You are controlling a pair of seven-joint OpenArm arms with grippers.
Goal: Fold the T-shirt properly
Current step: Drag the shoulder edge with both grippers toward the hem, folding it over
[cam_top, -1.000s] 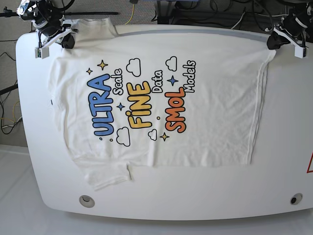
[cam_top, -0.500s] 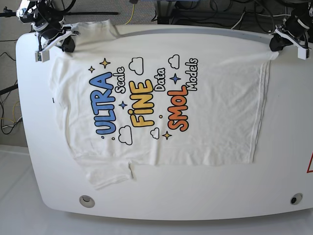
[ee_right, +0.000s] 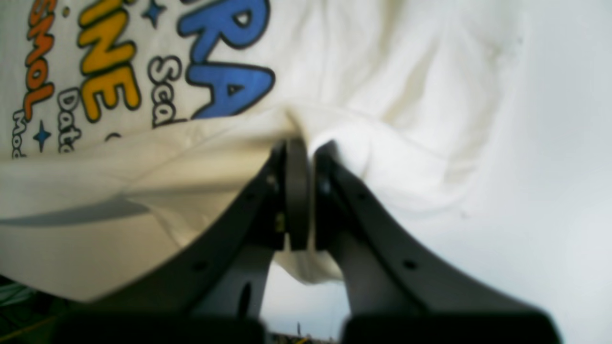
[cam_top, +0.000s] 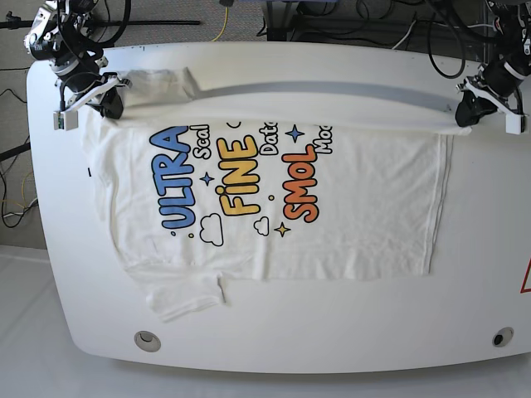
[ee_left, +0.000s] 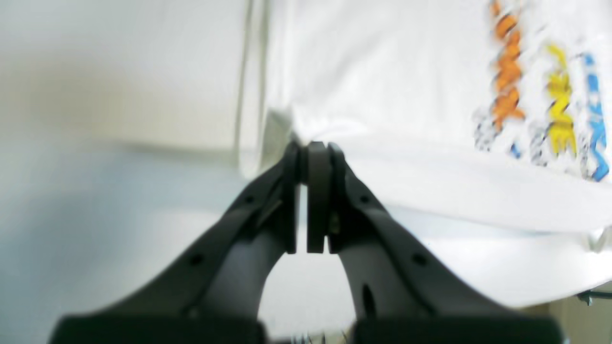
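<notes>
- White, round-cornered surface [cam_top: 75, 274] fills the base view, with cables and dark gear along the far edge behind it.
- At the far left corner, the right pincer [cam_top: 106, 101] is pinched tight on the T-shirt [cam_top: 357, 207] near its shoulder; the right wrist view shows the black fingers [ee_right: 287, 191] pressed together with a bunch of white cloth caught between them.
- Cloth lies printed side up across the middle of the surface, with "ULTRA" in blue, "FINE" in yellow and "SMOL" in orange reading sideways; one short sleeve sticks out at the near left.
- Its far edge is lifted off the surface and hangs as a taut band between the two arms, casting a grey shadow behind.
- At the far right, the left pincer [cam_top: 465, 112] is closed on the hem corner [ee_left: 287, 125].
</notes>
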